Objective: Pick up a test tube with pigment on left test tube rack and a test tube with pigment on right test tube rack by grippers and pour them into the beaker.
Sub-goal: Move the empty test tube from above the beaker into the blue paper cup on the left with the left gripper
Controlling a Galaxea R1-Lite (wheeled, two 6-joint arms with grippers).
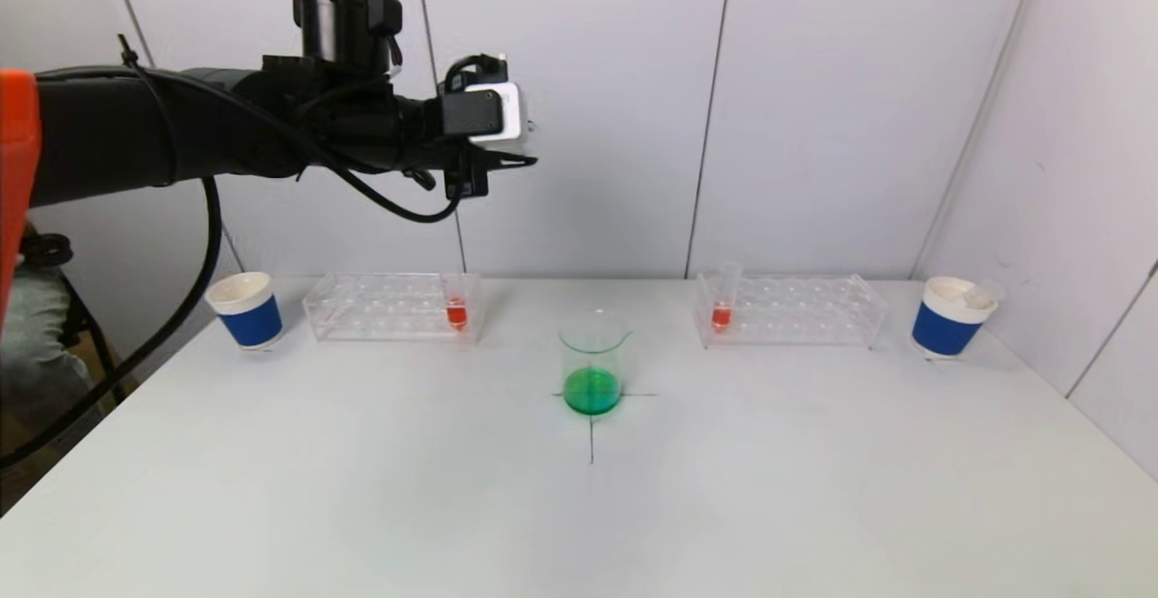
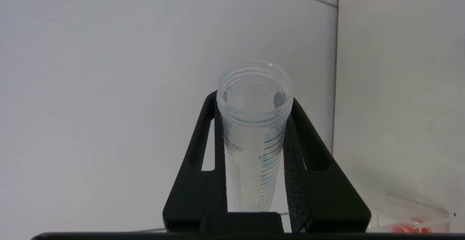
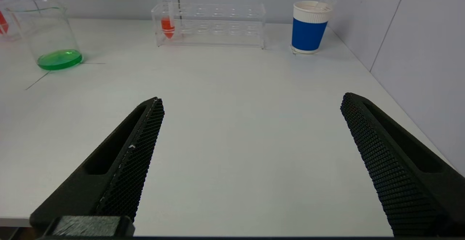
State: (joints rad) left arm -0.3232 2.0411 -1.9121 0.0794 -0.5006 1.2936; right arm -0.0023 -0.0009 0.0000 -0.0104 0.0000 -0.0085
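My left gripper (image 2: 254, 131) hung high above the left rack (image 1: 393, 307), well clear of the tabletop (image 1: 579, 507), with its fingers (image 2: 203, 167) clamped on a clear tube (image 2: 254, 123) that looked empty. I judged that this tube had given up its pigment, because the beaker (image 1: 593, 363) at the centre mark held a green pool, though I could not tell which tube the green came from. The left rack held one tube with red pigment (image 1: 457, 308) at its inner end, and the right rack (image 1: 787, 310) held another red tube (image 1: 722, 304) at its inner end, both upright in their holes. By my reckoning, the right-hand pour was already done, and the empty tube in my left fingers still needed a place to go; a blue cup (image 1: 246, 310) stood just beyond the left rack's outer end, and a second blue cup (image 1: 950, 316) beyond the right rack already had what looked like a clear tube lying in it. The left wrist view alone showed the held tube, its open mouth and printed scale; in the head view the tube was hidden behind the wrist. The right wrist view alone showed my right gripper (image 3: 250, 123), raised well over the near tabletop with its fingers wide apart and holding nothing, facing the right rack; the head view did not show that arm at all.
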